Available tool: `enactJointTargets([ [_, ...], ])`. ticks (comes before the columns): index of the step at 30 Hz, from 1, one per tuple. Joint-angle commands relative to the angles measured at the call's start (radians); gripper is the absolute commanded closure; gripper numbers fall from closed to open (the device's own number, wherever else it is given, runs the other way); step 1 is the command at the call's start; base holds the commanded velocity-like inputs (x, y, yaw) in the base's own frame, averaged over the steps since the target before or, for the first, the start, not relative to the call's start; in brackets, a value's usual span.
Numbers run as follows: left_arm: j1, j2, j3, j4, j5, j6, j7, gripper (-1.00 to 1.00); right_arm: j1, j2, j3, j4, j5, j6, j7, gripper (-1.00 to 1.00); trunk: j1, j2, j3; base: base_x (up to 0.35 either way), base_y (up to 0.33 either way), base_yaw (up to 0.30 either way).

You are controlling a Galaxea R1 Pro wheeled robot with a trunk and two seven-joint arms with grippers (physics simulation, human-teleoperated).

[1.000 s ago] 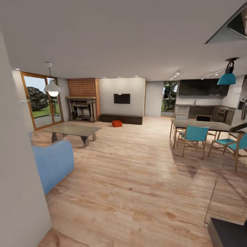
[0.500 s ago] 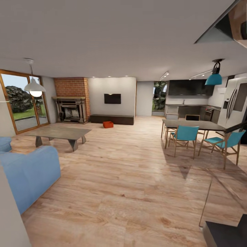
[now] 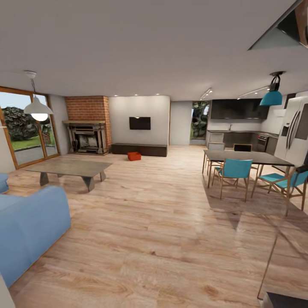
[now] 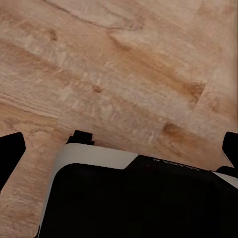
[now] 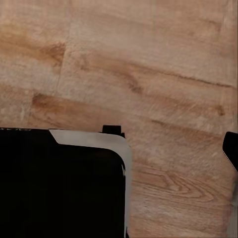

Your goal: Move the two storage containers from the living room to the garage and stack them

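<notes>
I am in the living room, on its light wood plank floor [image 3: 162,214]. Far across the room an orange-red storage container [image 3: 134,156] sits on the planks, just in front of the long dark low cabinet [image 3: 145,149] under the black wall TV [image 3: 140,123]. From here I cannot tell whether it is one bin or two together. My left gripper [image 4: 120,148] is open, its black fingertips [image 4: 10,153] wide apart over bare planks and my own dark base [image 4: 134,198]. One black fingertip [image 5: 232,148] of my right gripper shows at the frame's edge, also held wide, with nothing in it.
A blue sofa [image 3: 30,226] stands close at the left, with a low grey coffee table [image 3: 70,167] beyond it. The brick fireplace [image 3: 87,128] is at the back left. A dining table [image 3: 246,157] with teal chairs [image 3: 233,169] fills the right side. A wide strip of floor runs between them.
The whole picture has shifted: the camera has moved and turned, so the near left wall has left the view and the sofa shows more. Nothing in the room has moved.
</notes>
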Motion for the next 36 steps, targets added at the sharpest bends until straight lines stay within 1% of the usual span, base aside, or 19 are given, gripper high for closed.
enactJointTargets([
  [1,-0.001,0.000,0.000,0.001,0.006,-0.001,-0.002,-1.00,-0.002,0.000,0.006,0.003,-0.004,-0.006,0.003,-1.00,0.001,-0.001,-0.002,0.325,0.000,0.000],
  [36,-0.001,0.001,0.000,0.000,0.006,-0.001,-0.003,-1.00,-0.002,0.000,0.006,0.003,-0.004,-0.006,0.003,-1.00,0.001,-0.001,-0.002,0.325,0.000,0.000],
])
